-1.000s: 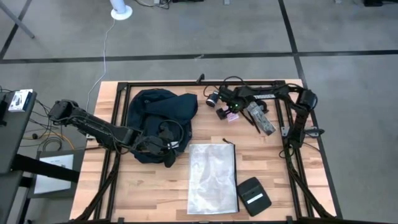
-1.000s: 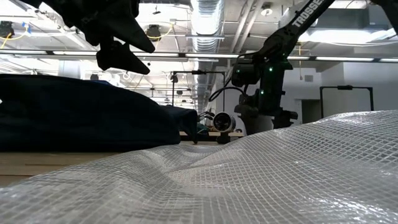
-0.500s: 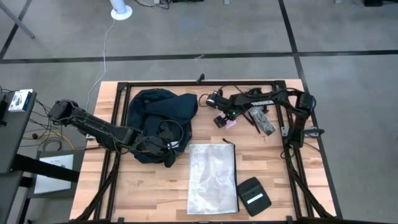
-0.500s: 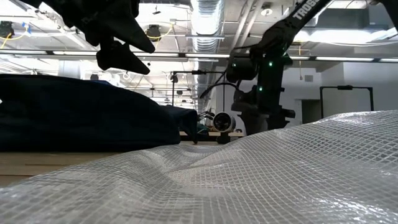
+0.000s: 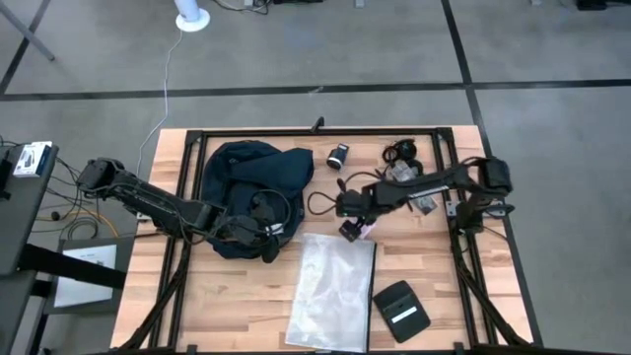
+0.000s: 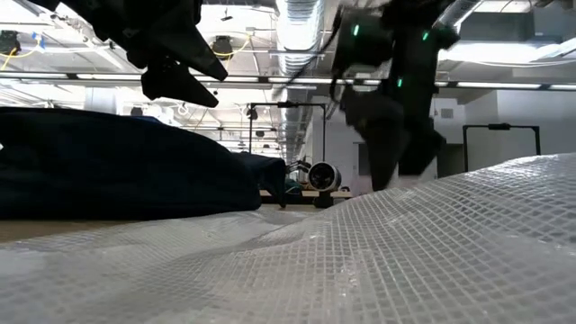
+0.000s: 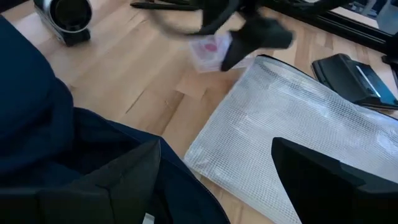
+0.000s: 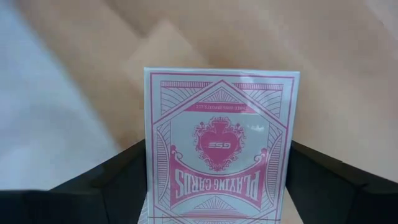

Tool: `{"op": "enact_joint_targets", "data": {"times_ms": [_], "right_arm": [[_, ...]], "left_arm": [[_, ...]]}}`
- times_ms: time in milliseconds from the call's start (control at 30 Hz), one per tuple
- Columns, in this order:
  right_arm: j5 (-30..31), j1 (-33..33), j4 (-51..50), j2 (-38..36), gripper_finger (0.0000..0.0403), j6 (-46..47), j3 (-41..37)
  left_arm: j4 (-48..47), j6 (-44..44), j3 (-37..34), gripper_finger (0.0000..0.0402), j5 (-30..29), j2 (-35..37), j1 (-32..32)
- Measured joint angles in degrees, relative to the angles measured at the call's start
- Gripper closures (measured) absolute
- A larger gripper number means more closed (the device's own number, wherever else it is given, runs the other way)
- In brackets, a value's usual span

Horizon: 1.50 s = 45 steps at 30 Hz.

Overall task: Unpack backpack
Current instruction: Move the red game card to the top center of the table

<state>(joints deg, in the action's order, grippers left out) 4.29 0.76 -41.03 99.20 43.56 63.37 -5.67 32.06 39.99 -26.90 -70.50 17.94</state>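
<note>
We see the right claw point(image 5: 357, 226) clamped on a pink pack of playing cards point(image 8: 221, 146), just above the clear mesh bag's point(image 5: 333, 291) top edge. The left claw point(image 5: 264, 223) hangs spread apart over the navy backpack point(image 5: 251, 177), which lies on the surface's point(image 5: 251, 296) left half.

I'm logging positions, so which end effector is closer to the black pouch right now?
Right. The right end effector, shut on a card deck, is by the plastic bag's far corner. The left end effector is beside the backpack, farther from the pouch.
</note>
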Motion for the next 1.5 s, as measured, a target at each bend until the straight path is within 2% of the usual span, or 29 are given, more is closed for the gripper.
{"op": "enact_joint_targets", "data": {"times_ms": [133,367,533,867,1000,1100,1333,1433,1500], "right_arm": [[0.37,3.54,2.86,-5.11,0.0098,0.63,0.01],[0.47,6.61,15.73,-9.71,0.0096,-0.74,0.1],[0.62,5.36,23.24,-7.5,0.0095,-3.33,0.11],[-0.86,1.47,28.11,1.69,0.0095,-4.27,0.06],[-4.39,1.53,34.68,2.2,0.0095,-4.67,0.11],[-4.86,2.2,37.27,1.95,0.0095,-6.11,0.11],[-5.02,2.73,40.16,1.24,0.0095,-6.74,0.11],[-4.98,3.19,39.39,1.24,0.0095,-7.76,0.11],[-5.05,3.73,38.4,1.24,0.0095,-8.85,0.11]], "left_arm": [[0.0,-0.83,0.0,0.0106,-0.06,0.0,0.38],[0.36,-1.61,-0.02,0.0106,-2.8,0.0,-2.04],[0.37,-1.62,-0.02,0.0106,-2.8,0.0,-2.81],[0.07,-1.65,-0.03,0.0106,-2.64,0.0,-2.57],[0.04,-2.9,-0.04,0.0106,-1.74,0.0,-1.59],[0.69,-2.96,-0.04,0.0106,-1.99,0.0,-0.83],[6.9,-3.73,-0.07,0.0106,-9.4,0.15,1.97],[6.56,-3.73,-0.04,0.0106,-8.56,0.28,2.03],[6.36,-3.77,-0.04,0.0106,-5.4,0.28,1.97]]}}
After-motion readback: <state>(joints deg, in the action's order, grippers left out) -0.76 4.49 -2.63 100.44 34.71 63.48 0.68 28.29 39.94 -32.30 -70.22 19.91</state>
